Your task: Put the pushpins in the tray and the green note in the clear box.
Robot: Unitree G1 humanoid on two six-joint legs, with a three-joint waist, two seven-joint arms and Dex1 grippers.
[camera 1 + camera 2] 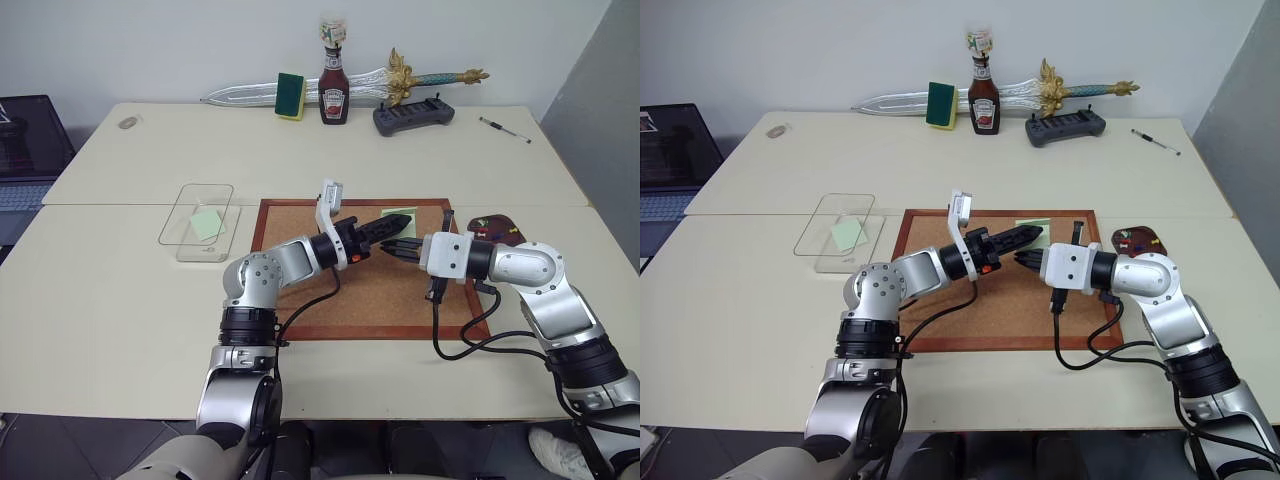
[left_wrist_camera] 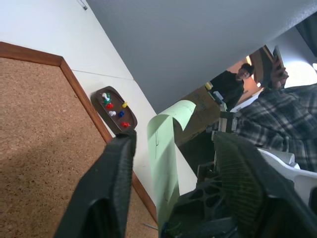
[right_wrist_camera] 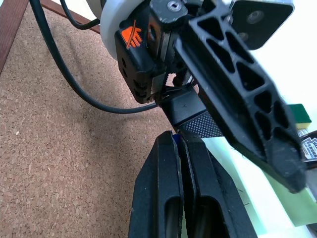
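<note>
A clear box (image 1: pixel 198 222) sits just left of the cork board (image 1: pixel 370 285) with a green note (image 1: pixel 207 223) inside. Over the board, the left gripper (image 1: pixel 398 228) has its jaws apart around another green note (image 2: pixel 166 148) — touching or not, I cannot tell. The right gripper (image 1: pixel 392 249) is squeezed tight together. The tray (image 1: pixel 495 229) of pushpins (image 2: pixel 115 109) sits just right of the board.

The cream table (image 1: pixel 120 300) carries the cork board (image 1: pixel 340 300), clear box (image 1: pixel 197 222), and tray (image 1: pixel 497 229).
</note>
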